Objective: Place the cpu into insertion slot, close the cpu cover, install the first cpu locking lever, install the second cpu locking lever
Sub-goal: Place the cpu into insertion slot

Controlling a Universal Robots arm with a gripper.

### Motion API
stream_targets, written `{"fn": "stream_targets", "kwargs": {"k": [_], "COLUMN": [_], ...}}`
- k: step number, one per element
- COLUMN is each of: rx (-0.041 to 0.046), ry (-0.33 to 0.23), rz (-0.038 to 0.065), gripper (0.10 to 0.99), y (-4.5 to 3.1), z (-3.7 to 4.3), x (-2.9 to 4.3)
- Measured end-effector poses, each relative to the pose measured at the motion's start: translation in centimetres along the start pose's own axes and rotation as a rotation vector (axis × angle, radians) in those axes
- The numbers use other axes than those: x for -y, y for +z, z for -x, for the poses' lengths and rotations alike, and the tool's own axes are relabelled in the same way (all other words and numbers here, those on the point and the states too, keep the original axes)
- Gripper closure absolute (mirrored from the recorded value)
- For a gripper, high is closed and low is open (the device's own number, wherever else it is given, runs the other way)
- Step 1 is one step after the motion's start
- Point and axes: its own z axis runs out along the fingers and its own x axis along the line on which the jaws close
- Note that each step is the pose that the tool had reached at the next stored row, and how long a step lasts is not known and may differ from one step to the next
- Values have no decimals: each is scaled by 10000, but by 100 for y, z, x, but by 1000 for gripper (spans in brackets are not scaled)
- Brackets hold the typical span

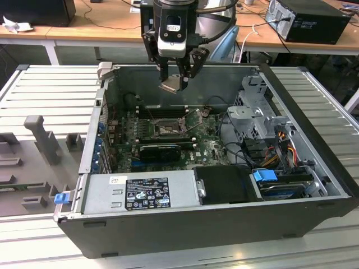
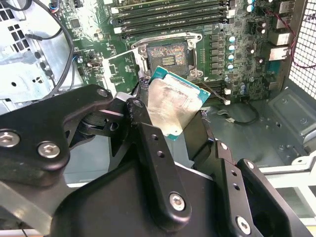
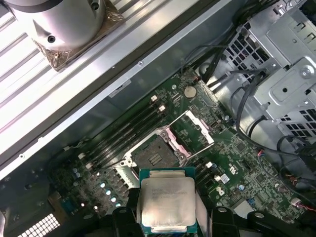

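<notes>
My gripper (image 1: 174,82) hangs above the open computer case, shut on the cpu (image 1: 171,86). The cpu (image 3: 167,203) is a flat square chip with a pale metal face and a green edge, held by two opposite sides between my black fingers (image 3: 123,218). In the second wrist view the cpu (image 2: 173,104) sits tilted in the gripper (image 2: 173,126). Well below it, the insertion slot (image 3: 157,154) lies uncovered on the green board, also seen as the insertion slot (image 1: 167,130) and the insertion slot (image 2: 168,57). The cpu cover (image 3: 203,129) stands swung open beside the slot.
Memory slots (image 3: 126,136) run along one side of the socket. A black card (image 1: 160,150) lies in front of it. The grey power supply (image 1: 140,193), a drive cage (image 1: 253,117) and loose cables (image 1: 280,148) fill the case. Grey fixtures (image 1: 39,140) stand outside, at the exterior view's left.
</notes>
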Motion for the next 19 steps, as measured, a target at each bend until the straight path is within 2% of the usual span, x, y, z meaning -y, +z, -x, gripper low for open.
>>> {"fn": "stream_targets", "kwargs": {"k": [14, 19], "rx": [54, 94], "ry": [608, 1048], "rz": [13, 22], "gripper": [557, 557], "y": [0, 3], "z": [0, 0], "x": [0, 0]}}
